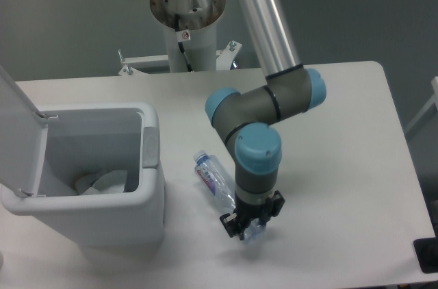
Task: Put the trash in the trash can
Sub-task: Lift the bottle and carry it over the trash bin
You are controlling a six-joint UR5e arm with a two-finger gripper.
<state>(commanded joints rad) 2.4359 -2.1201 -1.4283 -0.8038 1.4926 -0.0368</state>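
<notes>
The black two-finger gripper (251, 224) points straight down, its fingers pinching the lower end of the clear plastic bottle with a blue-red label (217, 185), which lies slanted on the white table (342, 166). Its capped neck points toward the white boxy plastic bin (89, 214) just beside it on the left, lid flipped up. A crumpled whitish wrapper (102, 185) lies inside the bin.

**Arm bent low, gripper down at the table**

The arm (263, 29) slants down from the top, folds at its blue-capped joints, and the wrist (257, 166) points straight down. The gripper (251, 224) sits low, fingers closed around something clear.
</notes>
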